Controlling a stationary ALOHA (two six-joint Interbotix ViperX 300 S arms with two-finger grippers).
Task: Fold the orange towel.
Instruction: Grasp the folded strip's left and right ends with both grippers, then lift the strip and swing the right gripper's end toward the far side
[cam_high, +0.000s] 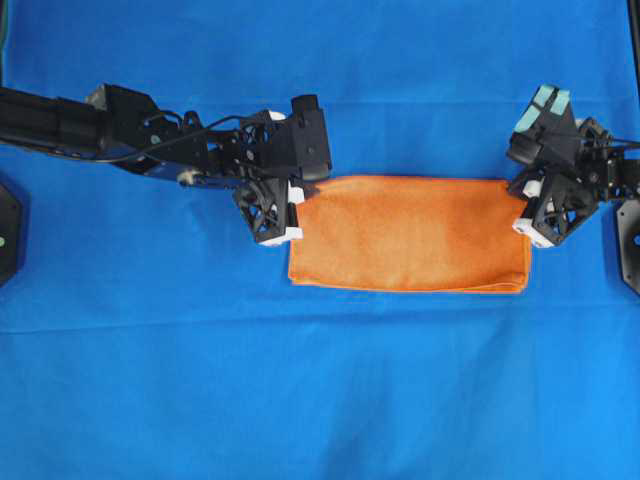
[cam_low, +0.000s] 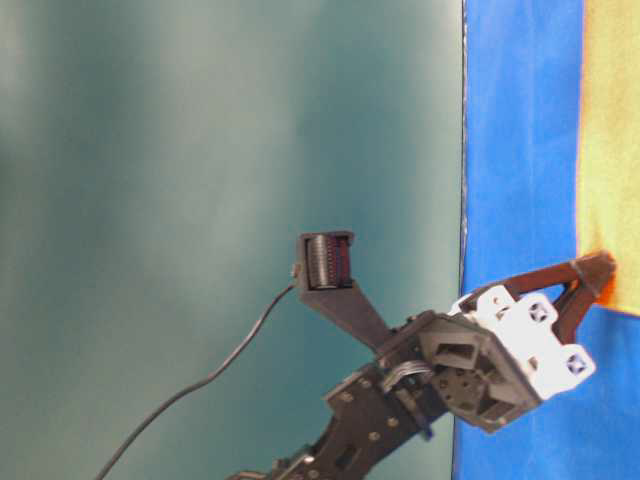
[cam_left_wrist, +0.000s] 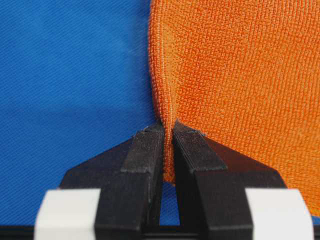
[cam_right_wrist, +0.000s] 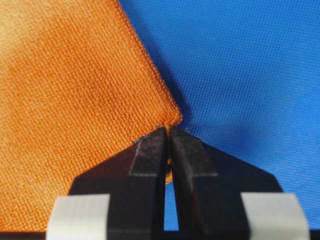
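The orange towel (cam_high: 410, 233) lies flat on the blue sheet as a wide rectangle with doubled layers along its near edge. My left gripper (cam_high: 297, 210) is at the towel's left end. In the left wrist view it (cam_left_wrist: 169, 127) is shut on a pinched-up ridge of the towel's hem (cam_left_wrist: 235, 75). My right gripper (cam_high: 525, 205) is at the towel's right end. In the right wrist view it (cam_right_wrist: 168, 131) is shut on the very corner of the towel (cam_right_wrist: 75, 100). The table-level view shows one gripper (cam_low: 600, 270) pinching a towel corner (cam_low: 612, 150); it is the left one.
The large blue sheet (cam_high: 320, 400) covers the whole table. Black base plates sit at the left edge (cam_high: 8, 235) and the right edge (cam_high: 630, 245). In the table-level view the table's edge (cam_low: 463, 150) runs in front of a green wall, and a black cable (cam_low: 200, 385) hangs from the arm.
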